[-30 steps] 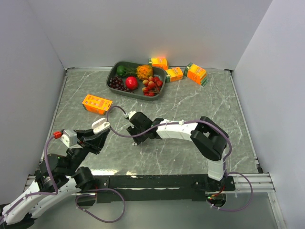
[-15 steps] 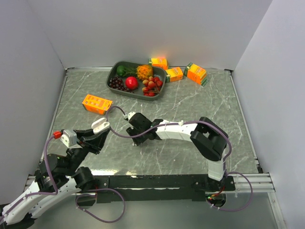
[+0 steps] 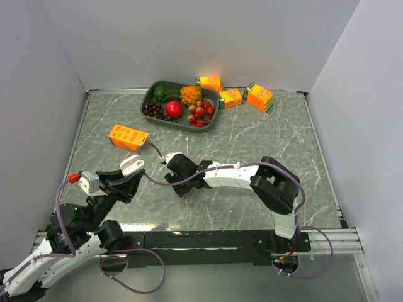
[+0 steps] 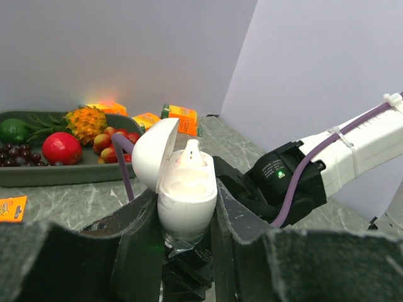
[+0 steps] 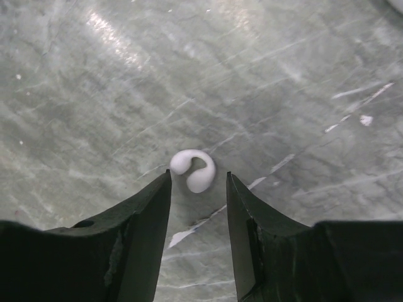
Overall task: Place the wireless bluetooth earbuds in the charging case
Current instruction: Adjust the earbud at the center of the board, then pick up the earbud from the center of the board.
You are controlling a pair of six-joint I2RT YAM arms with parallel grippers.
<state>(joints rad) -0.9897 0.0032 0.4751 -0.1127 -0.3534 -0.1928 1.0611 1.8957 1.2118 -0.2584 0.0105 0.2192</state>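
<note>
While the left gripper [image 4: 186, 204] is clamped on the body of the charging case [image 4: 186, 185], the case is held upright off the table with its lid [image 4: 151, 151] swung open to one side. A small white piece [image 4: 191, 153] rises from the well. Judged by its shape, it is one earbud already seated, though how deep it sits cannot be told.

Just beyond, the right gripper [image 5: 198, 182] hangs low over the table [image 5: 283, 75] with its jaws parted. A second earbud [image 5: 192, 170] lies curled on the marble between the two fingertips and touches neither, so it is not yet picked up.

What remains, on this reading, is to close on the loose earbud, lift it, carry it across to the open case and set it into the free well. Shutting the lid may follow. No other loose earbud shows in any view.

Farther off lie an orange carton [image 3: 128, 137], then a tray [image 3: 147, 96] of fruit and three more cartons [image 3: 259, 96] near the back wall.
</note>
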